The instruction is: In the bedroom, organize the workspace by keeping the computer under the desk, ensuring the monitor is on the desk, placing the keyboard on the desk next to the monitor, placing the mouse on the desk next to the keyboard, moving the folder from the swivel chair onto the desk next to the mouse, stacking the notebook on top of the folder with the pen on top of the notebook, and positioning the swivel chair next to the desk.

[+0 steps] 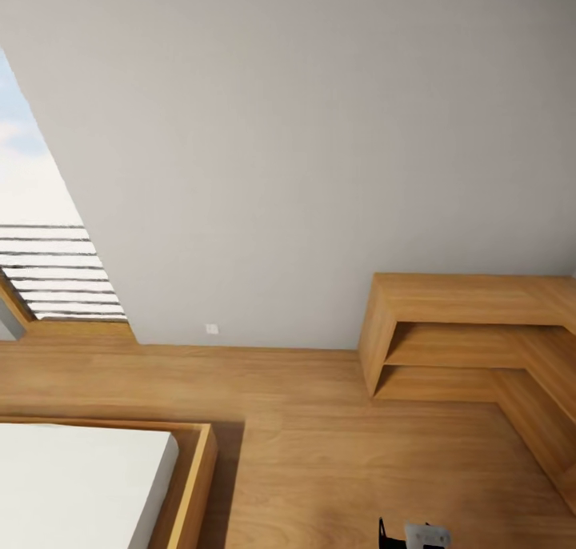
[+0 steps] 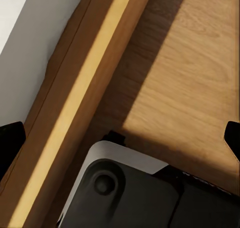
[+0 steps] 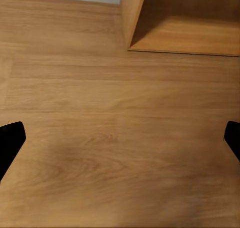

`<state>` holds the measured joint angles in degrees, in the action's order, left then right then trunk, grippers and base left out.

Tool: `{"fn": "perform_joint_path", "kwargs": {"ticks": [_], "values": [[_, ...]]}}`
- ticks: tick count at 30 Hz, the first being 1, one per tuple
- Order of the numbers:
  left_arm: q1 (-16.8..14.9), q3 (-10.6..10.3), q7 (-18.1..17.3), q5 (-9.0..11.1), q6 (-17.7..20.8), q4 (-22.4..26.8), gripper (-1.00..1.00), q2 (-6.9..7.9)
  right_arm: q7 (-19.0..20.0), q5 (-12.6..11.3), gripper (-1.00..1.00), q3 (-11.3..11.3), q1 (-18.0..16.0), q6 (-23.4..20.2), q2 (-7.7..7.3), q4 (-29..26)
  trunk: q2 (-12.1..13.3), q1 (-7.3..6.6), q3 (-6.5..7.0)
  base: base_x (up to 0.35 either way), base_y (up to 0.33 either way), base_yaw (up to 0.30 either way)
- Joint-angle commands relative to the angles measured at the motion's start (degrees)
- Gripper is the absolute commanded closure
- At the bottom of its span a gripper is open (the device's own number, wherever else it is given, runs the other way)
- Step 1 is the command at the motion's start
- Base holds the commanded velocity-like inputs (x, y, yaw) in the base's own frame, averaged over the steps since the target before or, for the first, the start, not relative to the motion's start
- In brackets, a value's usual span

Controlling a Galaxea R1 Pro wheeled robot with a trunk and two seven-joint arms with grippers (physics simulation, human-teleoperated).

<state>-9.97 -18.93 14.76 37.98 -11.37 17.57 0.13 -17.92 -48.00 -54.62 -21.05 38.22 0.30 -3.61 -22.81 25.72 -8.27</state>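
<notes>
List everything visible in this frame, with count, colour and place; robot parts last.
Wall: one, grey-white, sloping, ahead.
Skylight: one, bright sky with slats, far left.
Wall socket: one, white, at the wall's foot.
Plank floor: light wood.
Shelf unit: one, wood, L-shaped, open, right.
Bed: one, white mattress in a wood frame, lower left.
Robot base: dark with pale edge, beside the bed frame.
Left tool: black fingertips wide apart, holding nothing.
Right tool: the same, over bare floor.
</notes>
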Motion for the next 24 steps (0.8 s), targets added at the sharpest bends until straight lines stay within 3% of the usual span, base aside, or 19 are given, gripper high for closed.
{"fn": "perform_joint_path", "kwargs": {"ticks": [1,10,17,24], "values": [[-0.05,-0.49,0.36,0.42,-0.23,0.01,-1.0,0.03,-0.5,-0.07,-1.0,-0.49,-0.04,0.02,0.0,-0.02,-0.11,0.06,-0.11,0.32,0.0,0.0],[-0.05,-0.49,0.36,0.42,-0.23,0.01,-1.0,0.05,-0.29,-0.07,-1.0,-0.49,-0.04,0.02,-0.03,0.0,-0.11,0.06,0.21,0.32,0.0,-0.086],[-0.05,-0.45,0.36,0.42,-0.23,0.0,-1.0,0.05,3.17,-0.1,-1.0,-0.42,-0.04,0.02,-0.16,0.08,-0.11,0.06,0.65,0.32,0.0,-0.166],[-0.05,-0.41,0.36,0.42,-0.26,0.0,-1.0,0.05,4.07,-0.08,-1.0,-0.4,-0.05,0.02,-0.21,0.42,-0.11,0.06,1.11,0.32,-0.009,-0.174]]}}
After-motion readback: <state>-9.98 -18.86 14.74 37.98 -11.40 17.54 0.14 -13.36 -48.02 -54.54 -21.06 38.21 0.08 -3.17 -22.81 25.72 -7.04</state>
